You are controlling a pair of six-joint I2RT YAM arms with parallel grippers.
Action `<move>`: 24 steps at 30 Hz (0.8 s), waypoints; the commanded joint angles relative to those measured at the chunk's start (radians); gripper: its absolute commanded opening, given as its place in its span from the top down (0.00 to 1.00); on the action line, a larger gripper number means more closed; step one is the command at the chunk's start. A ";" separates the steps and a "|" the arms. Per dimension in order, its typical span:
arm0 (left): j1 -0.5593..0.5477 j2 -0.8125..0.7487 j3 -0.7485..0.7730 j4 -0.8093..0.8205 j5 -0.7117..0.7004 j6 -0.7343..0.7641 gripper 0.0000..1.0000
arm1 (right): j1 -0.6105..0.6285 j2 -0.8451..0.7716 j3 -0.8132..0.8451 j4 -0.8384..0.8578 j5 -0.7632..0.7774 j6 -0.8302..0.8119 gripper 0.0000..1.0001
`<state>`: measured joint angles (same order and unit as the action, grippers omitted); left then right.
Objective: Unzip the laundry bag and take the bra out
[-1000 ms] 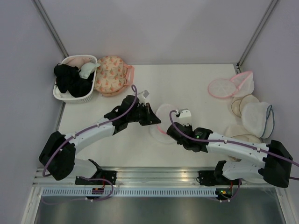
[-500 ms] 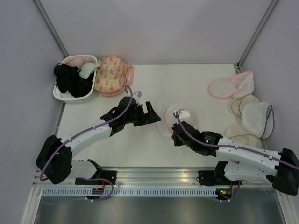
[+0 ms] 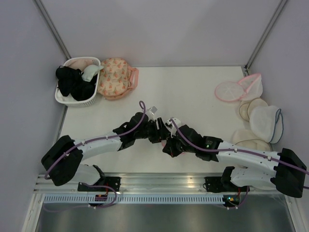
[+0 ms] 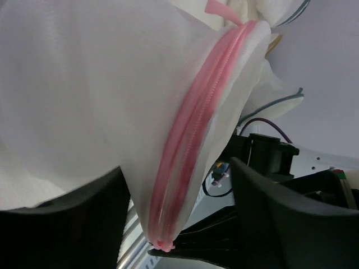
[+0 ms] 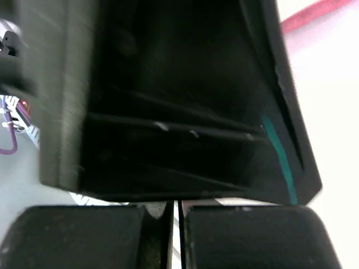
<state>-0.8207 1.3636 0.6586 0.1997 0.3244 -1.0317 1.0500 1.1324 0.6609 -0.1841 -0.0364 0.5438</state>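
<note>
A: Two arms, status?
B: Robot's left gripper (image 4: 178, 168) has jaws apart, laundry bag (image 4: 112, 84) w/ pink zipper (image 4: 196, 129) between them. The right gripper (image 5: 175, 216), just beside it, is pinched together; on what, can't tell.

A white, translucent mesh laundry bag (image 4: 101, 84) fills most of the left wrist view. It stands on edge with its pink rim toward the camera. The pink zipper (image 4: 196, 123) runs along that rim from upper right down to bottom centre and looks closed. The rim's lower end sits between the spread left jaws. The bra cannot be made out through the mesh.
</note>
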 commanded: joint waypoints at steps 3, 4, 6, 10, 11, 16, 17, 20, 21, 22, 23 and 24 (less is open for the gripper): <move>-0.014 -0.001 -0.022 0.121 0.022 -0.019 0.93 | 0.001 -0.039 0.019 0.017 -0.011 -0.012 1.00; -0.014 -0.011 -0.019 0.097 0.009 -0.010 0.98 | 0.002 -0.049 0.017 0.011 -0.010 -0.008 1.00; -0.012 -0.038 -0.008 0.025 -0.044 0.022 0.98 | 0.002 -0.059 0.005 0.002 -0.011 -0.001 1.00; 0.015 -0.083 -0.002 -0.063 -0.128 0.059 0.98 | 0.001 -0.063 -0.018 -0.044 -0.040 0.002 1.00; 0.026 -0.092 -0.004 -0.071 -0.128 0.071 0.98 | 0.004 -0.063 -0.026 -0.084 -0.037 0.005 1.00; 0.094 -0.138 -0.001 -0.118 -0.104 0.119 0.98 | 0.004 -0.080 -0.030 -0.288 0.192 0.045 1.00; 0.097 -0.141 -0.001 -0.118 -0.096 0.122 0.98 | 0.004 -0.080 -0.023 -0.355 0.240 0.059 1.00; 0.106 -0.120 0.009 -0.112 -0.038 0.148 0.98 | -0.005 -0.057 0.014 -0.463 0.451 0.134 1.00; 0.106 -0.110 0.019 -0.105 -0.018 0.157 0.98 | -0.011 -0.046 0.025 -0.478 0.501 0.154 1.00; 0.106 -0.098 0.029 -0.095 0.040 0.177 0.98 | -0.018 -0.019 0.038 -0.494 0.547 0.172 1.00; 0.106 -0.057 0.042 -0.092 0.069 0.192 0.98 | -0.027 -0.004 0.064 -0.511 0.629 0.201 0.99; 0.106 -0.035 0.079 -0.097 0.102 0.208 0.98 | -0.030 0.012 0.077 -0.509 0.648 0.203 1.00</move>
<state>-0.7242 1.2747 0.6544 0.0772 0.3183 -0.9173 1.0382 1.1076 0.6758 -0.5583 0.3618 0.6670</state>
